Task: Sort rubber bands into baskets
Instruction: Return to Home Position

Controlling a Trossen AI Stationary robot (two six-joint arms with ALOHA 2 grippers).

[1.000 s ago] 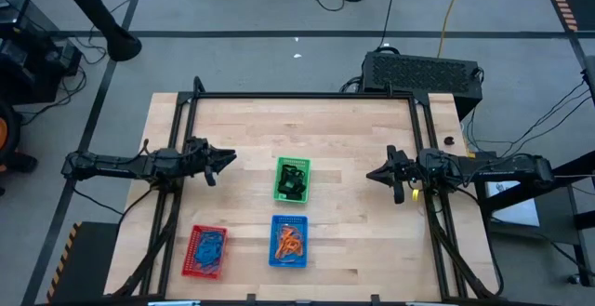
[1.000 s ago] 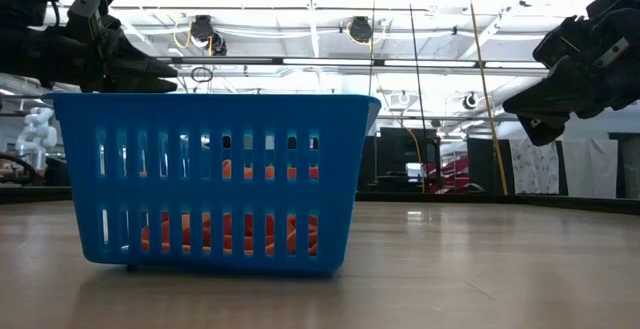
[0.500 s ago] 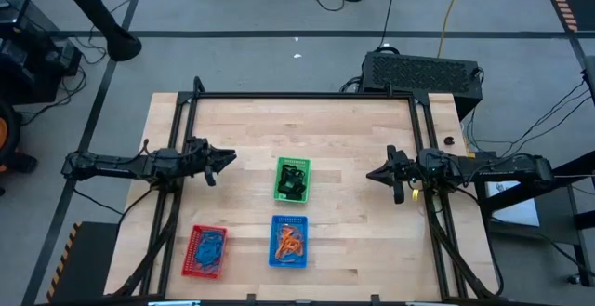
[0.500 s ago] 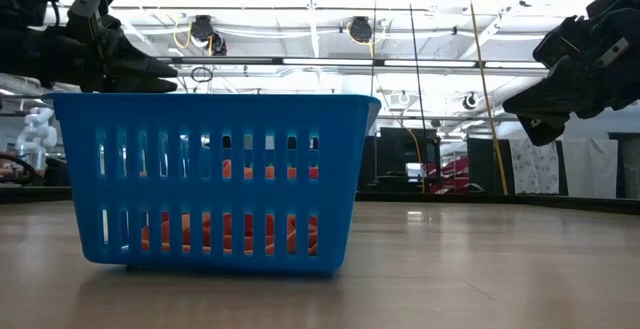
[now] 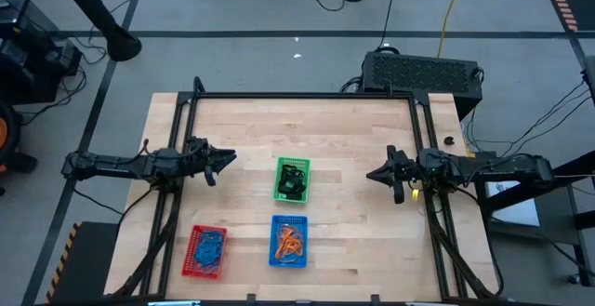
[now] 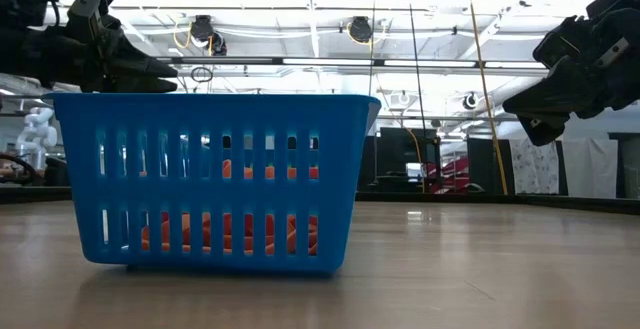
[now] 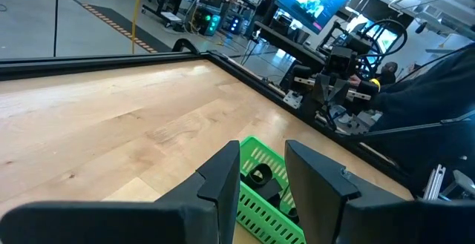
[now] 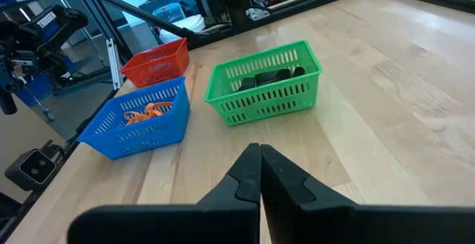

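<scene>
Left arm [image 5: 112,165] stretched level; left gripper [image 5: 226,160] well apart from green basket [image 5: 292,179], pointing toward it, fingers parted. Right arm [image 5: 493,168] mirrored opposite; right gripper [image 5: 371,175] fingers pressed together.

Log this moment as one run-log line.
left gripper open, raised at left; right gripper shut, raised at right; green basket: black bands; blue basket: orange bands; red basket: blue bands
</scene>
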